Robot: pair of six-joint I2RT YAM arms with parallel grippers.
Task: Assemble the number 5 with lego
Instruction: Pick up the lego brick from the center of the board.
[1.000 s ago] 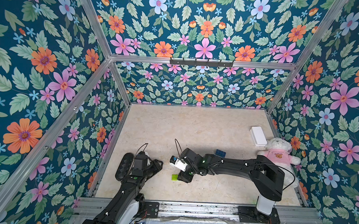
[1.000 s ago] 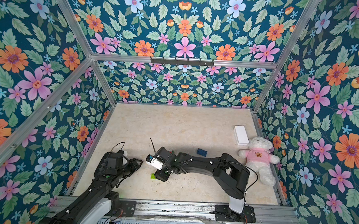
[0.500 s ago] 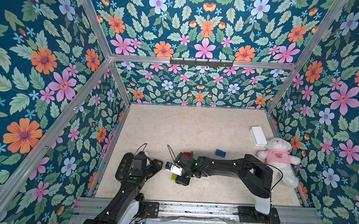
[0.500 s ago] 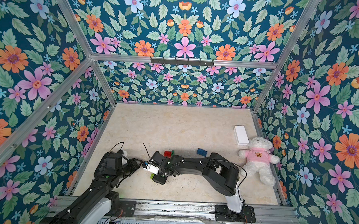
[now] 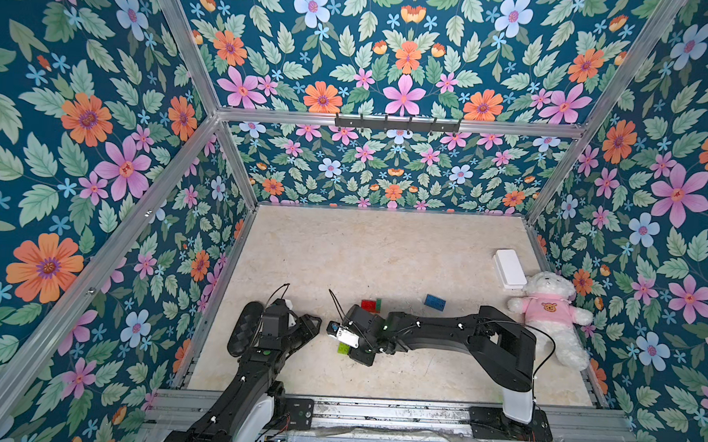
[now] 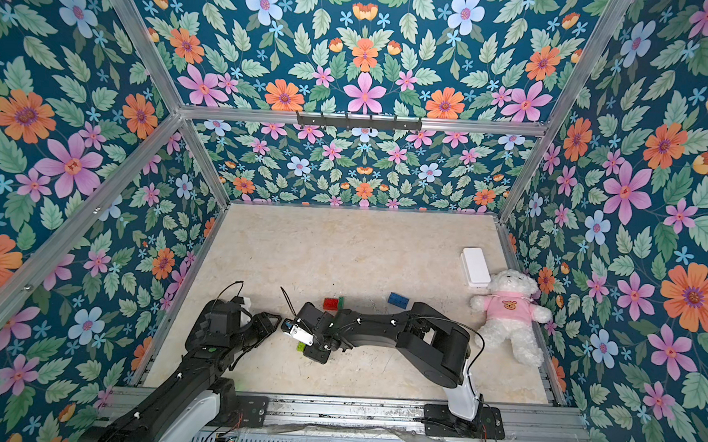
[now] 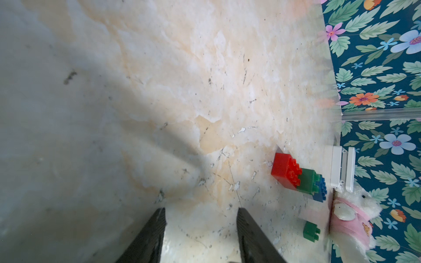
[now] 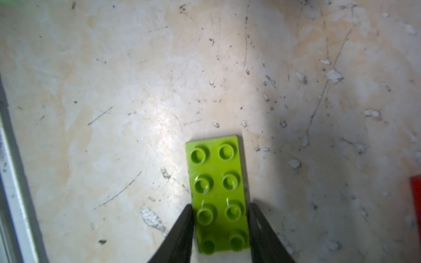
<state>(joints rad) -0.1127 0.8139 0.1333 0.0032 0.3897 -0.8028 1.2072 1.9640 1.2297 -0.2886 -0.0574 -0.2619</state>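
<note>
The right pincer is clenched on the long sides of the lime-green brick, which lies flat on the bench at seven o'clock from the red brick; blue brick at its three o'clock; left pincer released.

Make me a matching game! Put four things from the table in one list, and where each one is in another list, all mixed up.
Things:
1. lime-green studded plastic brick
2. blue studded plastic brick
3. white rectangular plastic box
4. red studded plastic brick

Places:
A. beside the white plush teddy bear
B. alone on the beige marbled table
C. between the fingers of the right hand
D. right against a dark-green plastic brick

Pairs: 1-C, 2-B, 3-A, 4-D.
</note>
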